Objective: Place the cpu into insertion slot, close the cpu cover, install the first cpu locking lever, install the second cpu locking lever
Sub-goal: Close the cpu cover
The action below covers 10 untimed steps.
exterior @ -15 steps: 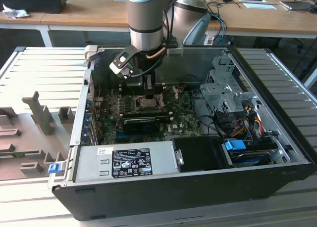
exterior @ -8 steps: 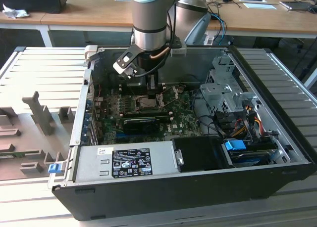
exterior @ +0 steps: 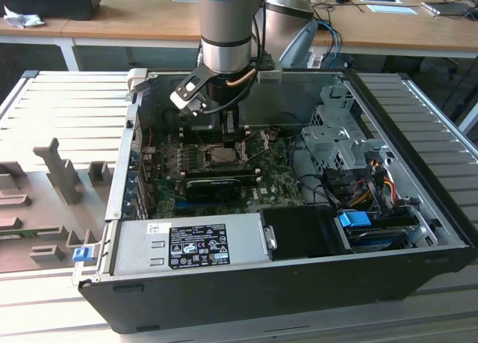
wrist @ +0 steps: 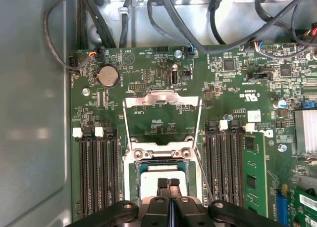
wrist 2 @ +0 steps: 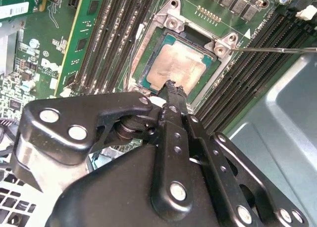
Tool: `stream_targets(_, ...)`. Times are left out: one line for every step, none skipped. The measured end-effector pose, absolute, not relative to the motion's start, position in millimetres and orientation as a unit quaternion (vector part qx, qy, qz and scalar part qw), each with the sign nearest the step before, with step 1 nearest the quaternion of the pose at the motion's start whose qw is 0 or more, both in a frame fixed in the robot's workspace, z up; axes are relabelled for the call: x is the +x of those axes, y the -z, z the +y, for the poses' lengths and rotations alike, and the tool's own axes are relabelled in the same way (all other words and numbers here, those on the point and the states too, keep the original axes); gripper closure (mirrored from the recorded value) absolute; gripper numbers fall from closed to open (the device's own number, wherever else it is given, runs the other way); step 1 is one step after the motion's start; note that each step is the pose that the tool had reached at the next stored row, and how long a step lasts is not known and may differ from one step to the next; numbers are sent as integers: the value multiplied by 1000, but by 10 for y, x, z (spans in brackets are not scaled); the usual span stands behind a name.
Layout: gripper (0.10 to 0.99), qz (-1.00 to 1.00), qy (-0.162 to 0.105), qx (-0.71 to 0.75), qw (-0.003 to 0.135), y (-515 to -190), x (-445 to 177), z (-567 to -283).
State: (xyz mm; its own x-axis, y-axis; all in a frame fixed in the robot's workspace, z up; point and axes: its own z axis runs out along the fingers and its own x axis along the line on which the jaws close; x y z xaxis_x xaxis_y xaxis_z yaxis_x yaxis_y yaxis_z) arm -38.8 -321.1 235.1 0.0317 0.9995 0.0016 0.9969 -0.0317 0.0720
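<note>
One cpu seated in one insertion slot, one cpu cover flipped open, one gripper over the chip, jaws closed together, empty.

We can read little text: print on the black rectangular label of the grey metal power-supply box is too small.

In the exterior view you have the open black computer case standing on the slatted grey counter; inside it, at six o'clock, lies the silver power supply; near the centre, the long green memory module; at three o'clock, the metal drive cage, with orange and yellow cables just beside it; at nine o'clock, outside the case, grey fixtures stand on the counter. In the first wrist view you see a coin cell and black memory slots on the green board.
</note>
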Motion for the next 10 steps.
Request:
stream_targets(980,695,-26,718,25,-2365,-388,-3211)
stream_targets(980,695,-26,718,25,-2386,-389,-3211)
stream_targets(980,695,-26,718,25,-2397,-389,-3211)
stream_targets(980,695,-26,718,25,-2407,-389,-3211)
stream_targets(980,695,-26,718,25,-2412,-389,-3211)
stream_targets(980,695,-26,718,25,-2416,-389,-3210)
stream_targets(980,695,-26,718,25,-2418,-388,-3210)
stream_targets(980,695,-26,718,25,-2421,-388,-3210)
stream_targets(980,695,-26,718,25,-2424,-387,-3210)
stream_targets(980,695,-26,718,25,-2425,-387,-3210)
